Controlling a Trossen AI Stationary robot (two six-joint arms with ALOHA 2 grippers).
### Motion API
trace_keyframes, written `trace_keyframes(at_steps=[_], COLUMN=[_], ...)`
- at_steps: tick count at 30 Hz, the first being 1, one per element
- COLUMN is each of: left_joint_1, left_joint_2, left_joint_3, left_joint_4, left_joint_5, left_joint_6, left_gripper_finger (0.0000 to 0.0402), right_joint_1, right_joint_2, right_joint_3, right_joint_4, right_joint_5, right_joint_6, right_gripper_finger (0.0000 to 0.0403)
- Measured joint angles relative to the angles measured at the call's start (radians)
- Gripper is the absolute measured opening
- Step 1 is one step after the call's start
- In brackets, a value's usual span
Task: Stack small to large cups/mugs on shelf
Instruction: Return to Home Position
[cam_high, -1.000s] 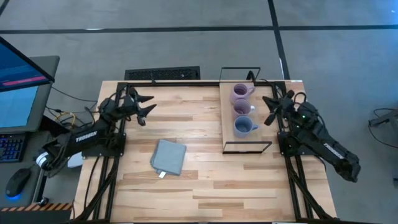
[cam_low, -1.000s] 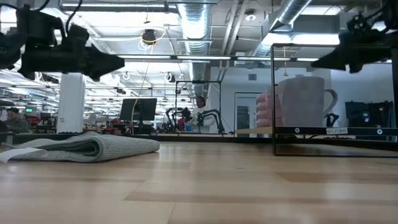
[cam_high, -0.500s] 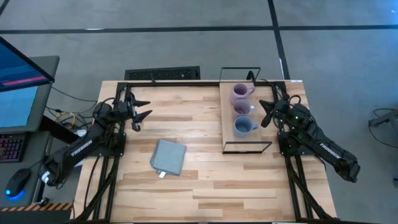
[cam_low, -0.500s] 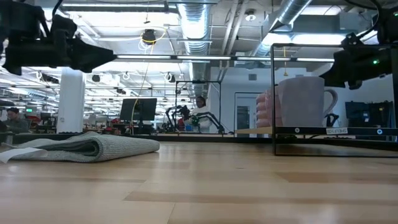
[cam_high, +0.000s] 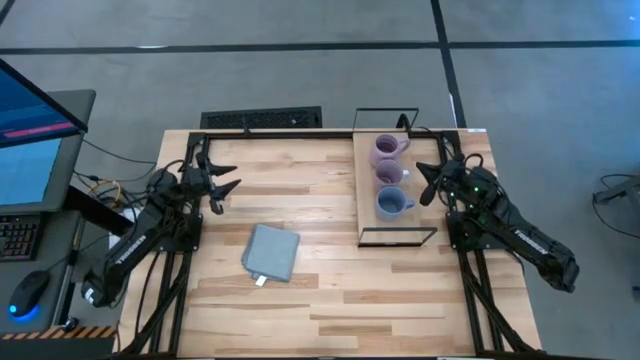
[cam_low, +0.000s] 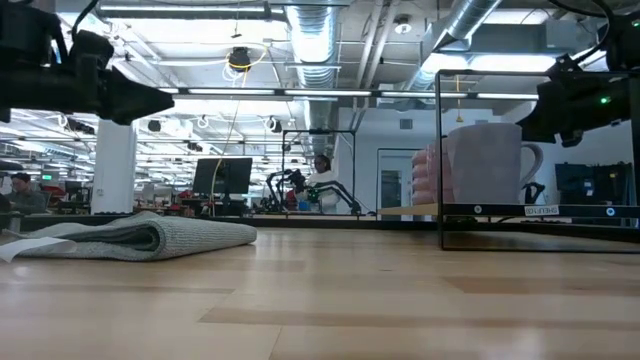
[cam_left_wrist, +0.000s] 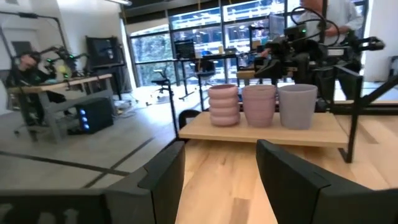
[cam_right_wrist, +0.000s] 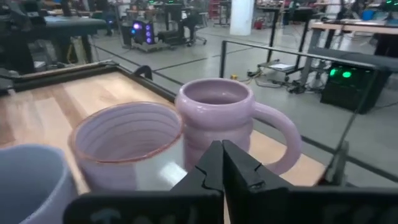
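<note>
Three mugs stand in a row on the pale wood shelf (cam_high: 368, 215) at the table's far right. The far one is lavender (cam_high: 386, 149), the middle one lavender (cam_high: 388, 173) and the near one blue-grey (cam_high: 391, 204). All three stand upright on their bases, handles toward the table's right edge. My right gripper (cam_high: 421, 183) is shut just right of the shelf, level with the middle mug. In the right wrist view (cam_right_wrist: 221, 155) it points at the far lavender mug. My left gripper (cam_high: 230, 178) is open and empty over the table's far left, facing the shelf (cam_left_wrist: 261, 132).
A folded grey cloth (cam_high: 271, 252) lies on the table left of centre. The shelf's black wire frame (cam_high: 398, 237) rises around the board. A keyboard (cam_high: 262, 119) lies beyond the table's far edge, and a monitor (cam_high: 30, 130) stands to the left.
My left gripper has drawn back toward the table's left edge and a little toward its near edge, staying open. My right gripper has moved slightly toward the shelf and a little down, then held still. The mugs and the cloth have not moved.
</note>
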Motion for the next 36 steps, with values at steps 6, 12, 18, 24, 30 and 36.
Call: trace_keyframes(at_steps=[6, 12, 18, 24, 30, 36], left_joint_1=[-0.017, -0.026, -0.025, -0.025, -0.025, -0.025], left_joint_2=[-0.003, -0.001, -0.001, -0.001, -0.001, -0.001], left_joint_3=[-0.001, -0.001, -0.002, -0.002, -0.002, -0.002], left_joint_4=[-0.001, -0.001, -0.002, -0.002, -0.002, -0.002], left_joint_5=[0.014, 0.021, 0.021, 0.022, 0.023, 0.023], left_joint_6=[-0.007, -0.029, -0.032, -0.077, -0.114, -0.114], left_gripper_finger=[0.0190, 0.0190, 0.0190, 0.0190, 0.0190, 0.0190], right_joint_1=[0.063, 0.117, 0.158, 0.184, 0.184, 0.163], right_joint_2=[0.000, 0.000, 0.000, -0.001, 0.000, 0.000], right_joint_3=[0.001, 0.001, 0.000, -0.030, -0.081, -0.081], right_joint_4=[-0.004, -0.003, 0.045, 0.139, 0.277, 0.277], right_joint_5=[0.014, 0.092, 0.126, 0.141, 0.137, 0.138], right_joint_6=[0.006, 0.016, -0.007, -0.045, -0.080, -0.066], right_gripper_finger=[0.0016, 0.0013, 0.0024, 0.0025, 0.0018, 0.0024])
